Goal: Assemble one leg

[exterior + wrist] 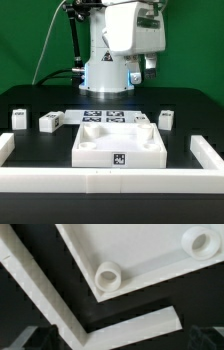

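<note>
Several small white legs with tags stand on the black table: two at the exterior view's left (18, 120) (48, 121) and one at its right (166, 119). The wide white square panel (120, 146) lies in the middle. It fills the upper right of the wrist view, where two of its round corner recesses (107, 276) (203, 241) show. My gripper (150, 70) hangs high above the table behind the panel. In the wrist view my gripper (120, 343) is open and empty, its dim fingertips (34, 339) far apart. No leg shows in the wrist view.
The marker board (103, 117) lies behind the panel. A low white wall (110, 181) runs along the front and both sides; its corner (90, 317) shows in the wrist view. The robot base (105, 75) stands at the back.
</note>
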Tool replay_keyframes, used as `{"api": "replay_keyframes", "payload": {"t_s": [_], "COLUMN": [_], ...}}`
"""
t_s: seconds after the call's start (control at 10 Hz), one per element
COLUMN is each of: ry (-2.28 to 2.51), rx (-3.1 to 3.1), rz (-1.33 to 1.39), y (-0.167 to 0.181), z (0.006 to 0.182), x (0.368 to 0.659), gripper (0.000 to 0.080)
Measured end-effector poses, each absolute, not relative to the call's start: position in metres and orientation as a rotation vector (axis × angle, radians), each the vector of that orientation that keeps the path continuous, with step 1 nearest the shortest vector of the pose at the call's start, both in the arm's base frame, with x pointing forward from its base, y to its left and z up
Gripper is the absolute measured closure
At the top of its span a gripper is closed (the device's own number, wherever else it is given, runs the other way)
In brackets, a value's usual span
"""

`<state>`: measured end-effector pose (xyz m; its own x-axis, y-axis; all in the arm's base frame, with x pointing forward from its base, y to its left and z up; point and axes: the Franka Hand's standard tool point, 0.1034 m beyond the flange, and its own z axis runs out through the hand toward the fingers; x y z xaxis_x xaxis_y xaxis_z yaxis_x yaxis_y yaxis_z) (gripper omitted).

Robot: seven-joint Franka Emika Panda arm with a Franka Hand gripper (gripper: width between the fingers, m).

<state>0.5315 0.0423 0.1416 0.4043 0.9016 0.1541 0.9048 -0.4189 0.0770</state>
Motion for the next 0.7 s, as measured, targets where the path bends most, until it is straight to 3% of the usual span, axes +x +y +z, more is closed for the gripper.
{"api": "replay_keyframes", "payload": {"t_s": [0.7], "ry": [-1.699], "rx": [-2.596], "rz": [-0.277], "y": [0.0396], "z": [0.1398], "x": [0.5305], "gripper": [0.0150]}}
